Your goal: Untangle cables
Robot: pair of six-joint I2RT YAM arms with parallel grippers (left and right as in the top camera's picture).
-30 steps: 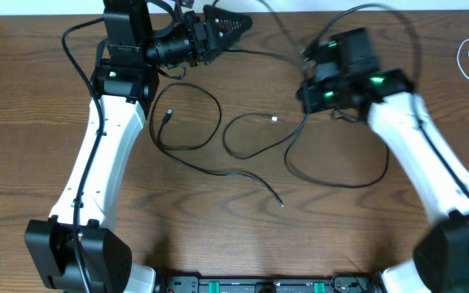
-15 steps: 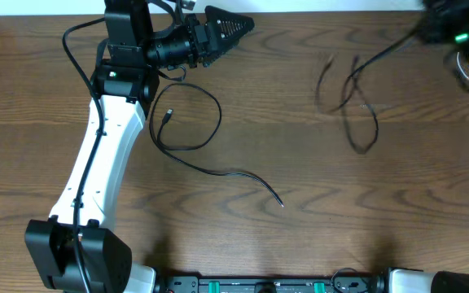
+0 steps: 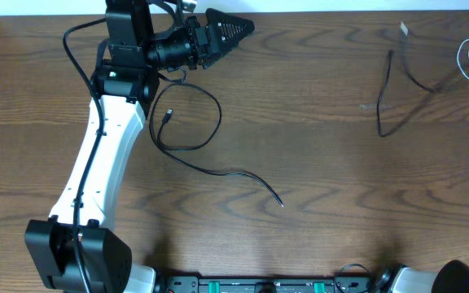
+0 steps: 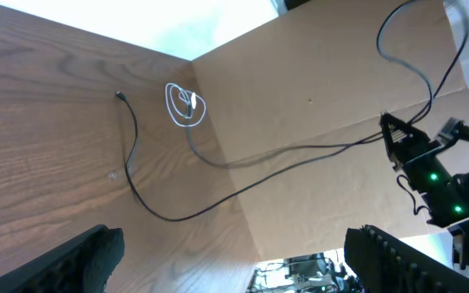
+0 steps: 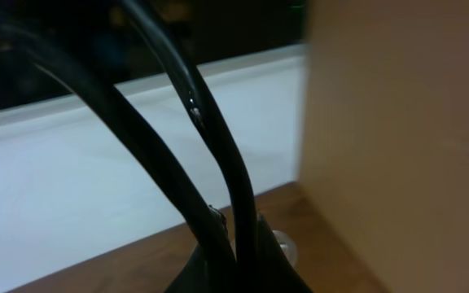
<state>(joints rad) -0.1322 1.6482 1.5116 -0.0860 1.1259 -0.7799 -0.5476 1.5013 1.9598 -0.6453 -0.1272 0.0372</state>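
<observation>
At the near edge a rail with green connectors runs between the two arm bases. The table is dark brown wood with a strong grain.

A little further in, left of the middle, the near cable lies in one open loop, black, with one end running toward the near side.

The left arm reaches from the near left corner to the far edge. There the left claw points right above the wood, its fingers wide apart and holding nothing.

At the far right the far cable, also black, bends over the wood, then rises off the table. The right claw is closed on it, and two black strands come up out of its tips.

The white cable lies coiled in the far right corner. A brown cardboard wall stands along the right side. Beyond the far edge there is a pale surface.
</observation>
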